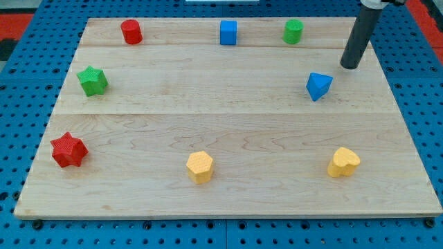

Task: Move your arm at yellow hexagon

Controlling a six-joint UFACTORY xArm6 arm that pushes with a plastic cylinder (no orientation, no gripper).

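Near the counter's (228,207) top right, my tip (350,67), a plain rod with no hand to open or clench, rests just beside the blue triangle (318,86), well apart from the yellow hexagon (199,167).

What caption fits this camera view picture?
My tip waits near the blue block, far from the yellow hexagon.

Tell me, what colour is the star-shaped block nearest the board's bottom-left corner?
Red. The red star shows clearly in the camera view.

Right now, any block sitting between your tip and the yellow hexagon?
Yes, one block does. My tip is at the view's upper right; the yellow hexagon block lies lower centre. The blue triangular block sits right on that line, near my tip.
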